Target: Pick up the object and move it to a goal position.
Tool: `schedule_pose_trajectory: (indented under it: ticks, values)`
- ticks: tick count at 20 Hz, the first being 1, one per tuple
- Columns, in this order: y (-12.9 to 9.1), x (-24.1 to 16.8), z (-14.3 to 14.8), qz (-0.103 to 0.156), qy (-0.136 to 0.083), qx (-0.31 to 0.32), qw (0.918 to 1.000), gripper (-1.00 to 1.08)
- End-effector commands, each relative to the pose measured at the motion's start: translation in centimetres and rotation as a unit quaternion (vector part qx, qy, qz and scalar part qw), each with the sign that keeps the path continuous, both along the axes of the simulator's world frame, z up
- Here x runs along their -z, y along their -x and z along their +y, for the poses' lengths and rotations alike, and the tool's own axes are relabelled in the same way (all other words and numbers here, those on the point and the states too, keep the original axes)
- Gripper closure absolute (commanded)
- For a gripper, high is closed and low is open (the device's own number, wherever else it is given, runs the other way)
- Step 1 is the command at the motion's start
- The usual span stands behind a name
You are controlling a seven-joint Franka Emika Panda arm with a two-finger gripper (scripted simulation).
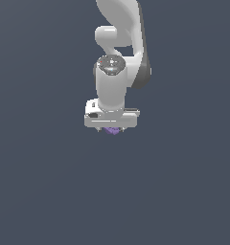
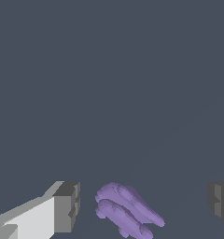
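Claw [image 2: 142, 205]: white, fingers [image 2: 67, 207] spread wide, gripping nothing. Light-purple lumpy object [image 2: 125, 210]: lies between the fingers, touching neither; in the exterior view it peeks out just beneath the claw [image 1: 111, 128].

White arm [image 1: 118, 57] vertical, fingers [image 2: 66, 207] spread wide apart

A plain, dark slate-grey surface [image 1: 40, 191] fills the whole scene in both views. It is flat and evenly coloured, with no markings, edges or other items visible anywhere on it.
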State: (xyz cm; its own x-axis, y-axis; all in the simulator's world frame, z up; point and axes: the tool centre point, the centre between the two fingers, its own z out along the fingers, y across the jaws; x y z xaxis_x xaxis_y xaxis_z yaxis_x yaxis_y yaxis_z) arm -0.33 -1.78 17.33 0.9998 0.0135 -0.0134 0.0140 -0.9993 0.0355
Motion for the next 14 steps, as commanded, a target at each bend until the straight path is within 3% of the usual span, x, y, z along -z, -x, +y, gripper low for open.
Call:
schedule_pose_trajectory:
  ticks: [1, 8, 14]
  values:
    - [0.2, 0.2, -0.1, 0.0, -0.001, -0.01, 1.0, -0.92]
    - [1.4, 1.2, -0.2, 0.001, -0.004, -0.06, 0.9982, -0.92]
    - [3.0, 2.4, -0.5, 0.002, -0.007, -0.128, 0.9918, -0.92]
